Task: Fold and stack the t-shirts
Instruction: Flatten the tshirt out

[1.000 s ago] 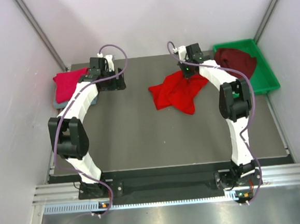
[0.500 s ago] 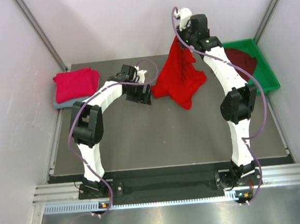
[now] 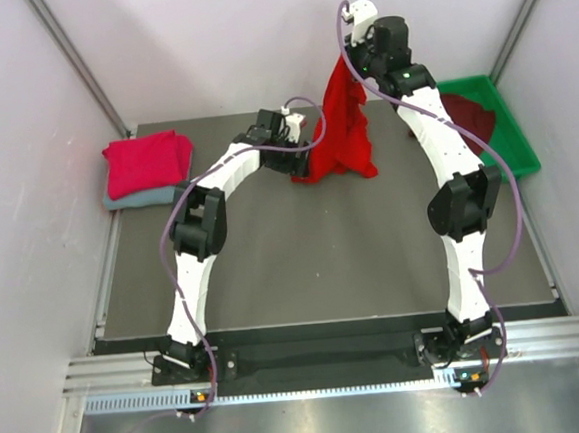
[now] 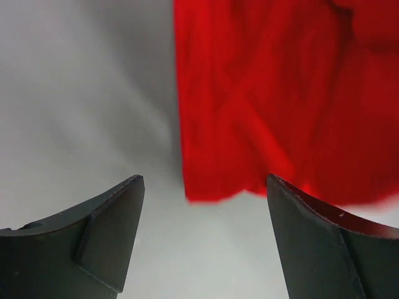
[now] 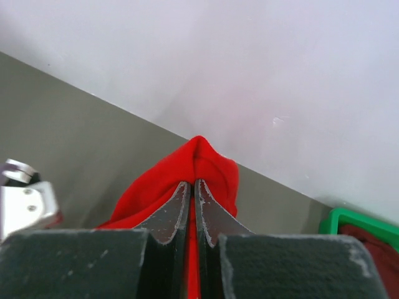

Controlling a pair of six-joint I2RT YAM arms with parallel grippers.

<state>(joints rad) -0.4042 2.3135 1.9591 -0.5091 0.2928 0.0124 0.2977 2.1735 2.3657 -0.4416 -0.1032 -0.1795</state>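
- Grips the bright red t-shirt [image 3: 345, 132] by a bunched pinch in the right jaws, clamped tight, high over the back of the worktop [image 3: 313, 265].
- Holds the left jaws wide apart, empty, just beside its lower hem.
- Could close on air or doubled cloth, given the twisted drape.
- Might slip from so small a pinch under a sideways tug.
- Leaves crimson-pink t-shirt [image 3: 147, 162] folded atop grey-blue t-shirt [image 3: 143, 198] far left, dark maroon t-shirt [image 3: 470, 112] in green tray [image 3: 519, 158].
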